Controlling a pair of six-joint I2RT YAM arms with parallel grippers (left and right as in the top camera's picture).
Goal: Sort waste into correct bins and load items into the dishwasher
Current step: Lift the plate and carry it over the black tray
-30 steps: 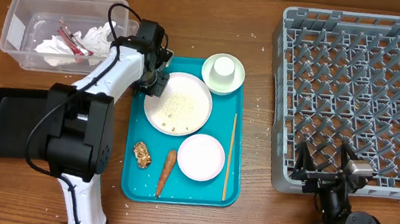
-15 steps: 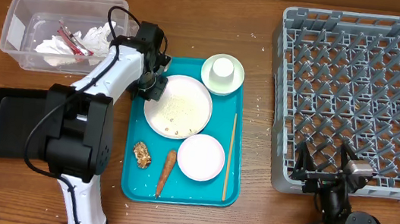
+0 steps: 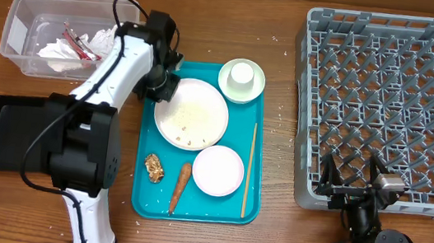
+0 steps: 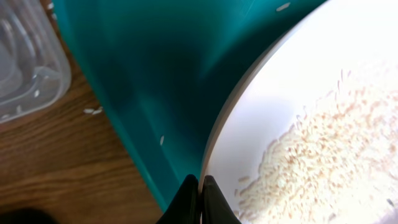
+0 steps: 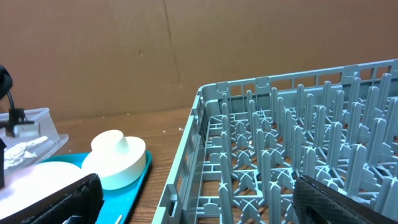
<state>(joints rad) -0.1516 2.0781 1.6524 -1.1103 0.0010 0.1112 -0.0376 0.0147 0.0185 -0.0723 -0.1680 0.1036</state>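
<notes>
My left gripper (image 3: 160, 88) is shut on the left rim of the large white plate (image 3: 193, 114), which carries loose rice and is being lifted off the teal tray (image 3: 141, 199). In the left wrist view the jaws (image 4: 200, 196) pinch the plate rim (image 4: 273, 81) next to the rice (image 4: 323, 155). A clear tub (image 3: 28, 7) at far left holds the crumpled napkin (image 3: 64, 51) and the red wrapper (image 3: 73, 41). The carrot (image 3: 180, 187) and a brown lump (image 3: 153, 167) lie on the tray. My right gripper (image 3: 356, 188) is open and empty by the grey rack (image 3: 394, 102).
The teal tray also holds a green saucer with a white cup (image 3: 242, 80), a small white plate (image 3: 217, 170) and a chopstick (image 3: 250, 159). A black tray (image 3: 8, 133) sits at front left. The right wrist view shows the rack (image 5: 280, 143) and the cup (image 5: 118, 158).
My left gripper has shifted slightly toward the tub with the plate rim in it, and the plate has moved a little left. The right arm has not moved.
</notes>
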